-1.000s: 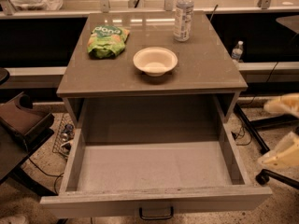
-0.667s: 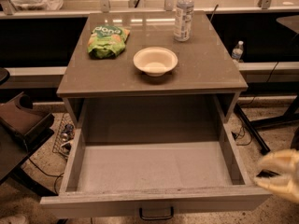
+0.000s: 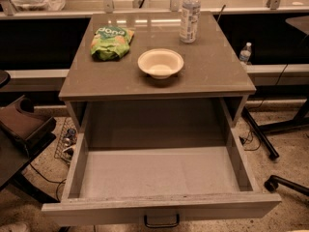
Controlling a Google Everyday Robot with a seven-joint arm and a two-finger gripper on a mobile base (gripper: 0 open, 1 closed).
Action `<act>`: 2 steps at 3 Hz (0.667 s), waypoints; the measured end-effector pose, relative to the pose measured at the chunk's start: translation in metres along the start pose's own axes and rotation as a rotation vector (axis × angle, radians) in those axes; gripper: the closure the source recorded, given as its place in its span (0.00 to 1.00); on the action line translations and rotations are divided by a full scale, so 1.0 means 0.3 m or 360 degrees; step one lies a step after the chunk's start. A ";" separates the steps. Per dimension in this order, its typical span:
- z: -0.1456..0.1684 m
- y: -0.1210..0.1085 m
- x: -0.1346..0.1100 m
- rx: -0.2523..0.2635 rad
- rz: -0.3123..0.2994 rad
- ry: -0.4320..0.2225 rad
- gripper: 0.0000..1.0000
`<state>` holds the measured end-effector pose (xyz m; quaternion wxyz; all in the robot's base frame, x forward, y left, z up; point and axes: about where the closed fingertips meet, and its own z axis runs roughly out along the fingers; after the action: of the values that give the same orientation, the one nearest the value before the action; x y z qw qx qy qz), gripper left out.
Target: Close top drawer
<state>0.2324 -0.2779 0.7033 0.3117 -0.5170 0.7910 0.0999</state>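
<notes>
Feed's dim with a warm cast. I see glare along the table [image 3: 145, 27] far edge and dark shadow at the drawer [image 3: 159, 173] back. Gripper out of frame.

top drawer [image 3: 159, 209] | grey, wide open, dark loop handle [image 3: 161, 221] centred | gripper out of view

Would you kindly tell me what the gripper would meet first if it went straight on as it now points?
The gripper is not in view, so its line cannot be told; the top drawer stands open.
</notes>
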 end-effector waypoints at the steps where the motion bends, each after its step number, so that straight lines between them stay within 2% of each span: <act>1: 0.020 0.001 -0.004 -0.0010 -0.0004 -0.0005 1.00; 2: 0.100 -0.012 -0.021 -0.0057 -0.0006 -0.0075 1.00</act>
<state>0.2490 -0.2603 0.6840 0.3210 -0.5216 0.7805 0.1256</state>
